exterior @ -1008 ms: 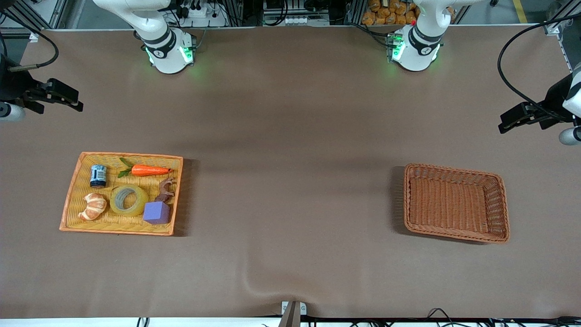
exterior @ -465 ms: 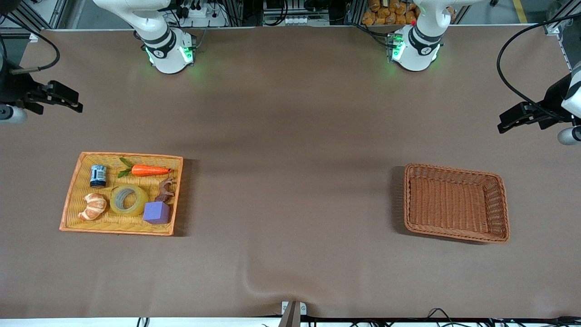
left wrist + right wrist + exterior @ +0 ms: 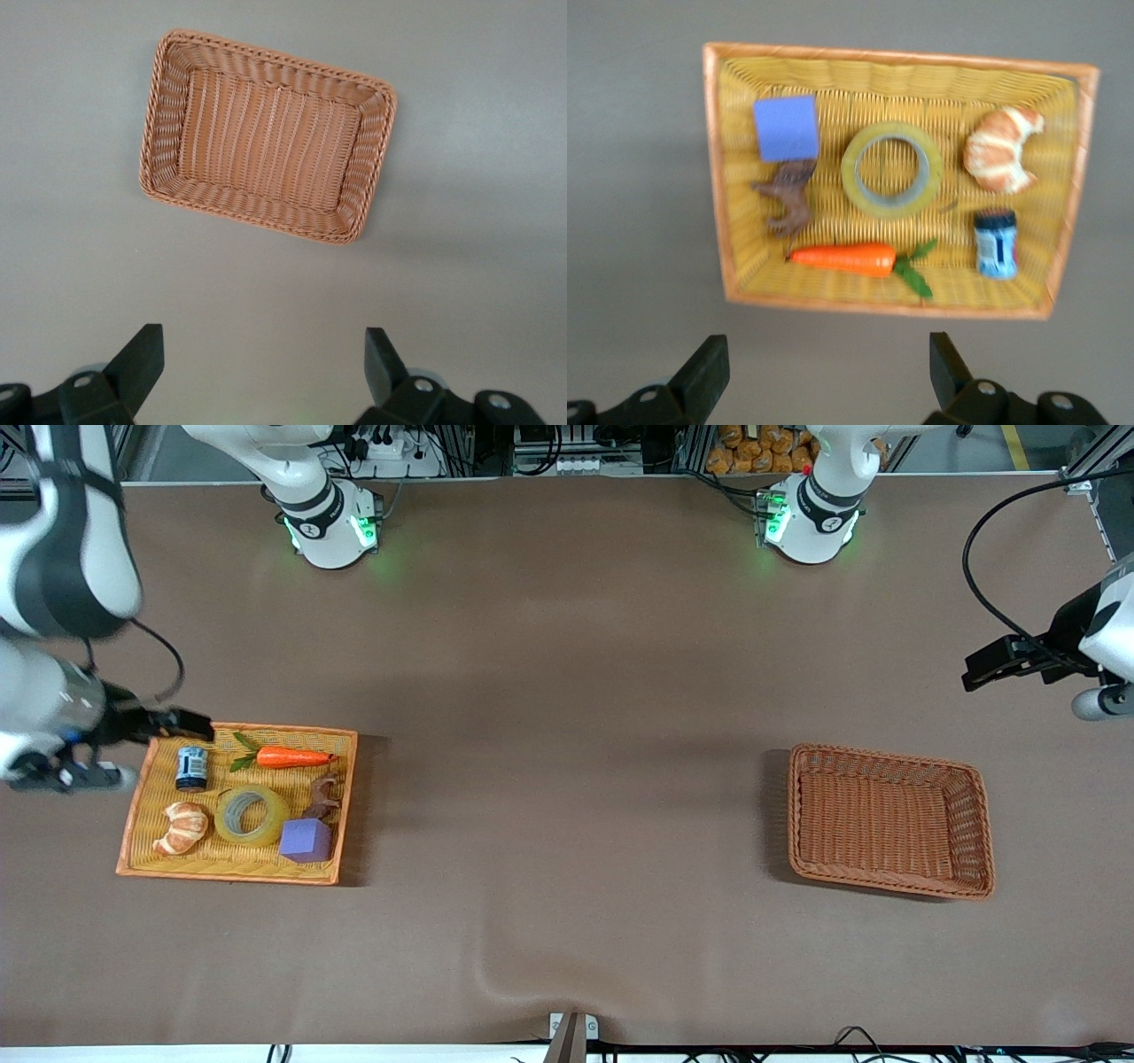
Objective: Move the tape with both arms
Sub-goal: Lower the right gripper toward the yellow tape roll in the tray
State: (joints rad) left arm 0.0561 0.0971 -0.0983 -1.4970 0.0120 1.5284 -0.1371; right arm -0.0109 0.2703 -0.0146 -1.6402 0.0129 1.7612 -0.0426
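Note:
The tape [image 3: 251, 815] is a yellowish translucent ring lying flat in the middle of the yellow wicker tray [image 3: 257, 731], between the croissant and a purple block. It also shows in the right wrist view [image 3: 891, 169]. My right gripper [image 3: 106, 748] is open and empty, high in the air by the tray's corner near the small can. In the right wrist view [image 3: 824, 376] it is over bare table just outside the tray's carrot-side rim [image 3: 877, 305]. My left gripper [image 3: 1045, 669] is open and empty, high over the table at the left arm's end; it also shows in the left wrist view [image 3: 264, 372].
The tray also holds a croissant [image 3: 182, 828], a carrot [image 3: 292, 758], a small blue can [image 3: 191, 768], a purple block [image 3: 306, 840] and a brown toy animal [image 3: 322, 797]. An empty brown wicker basket [image 3: 886, 757] sits toward the left arm's end, also in the left wrist view [image 3: 266, 57].
My right arm has swung in from the table's edge toward the tray and now hangs by its corner. My left gripper has shifted only slightly. The tape has not moved.

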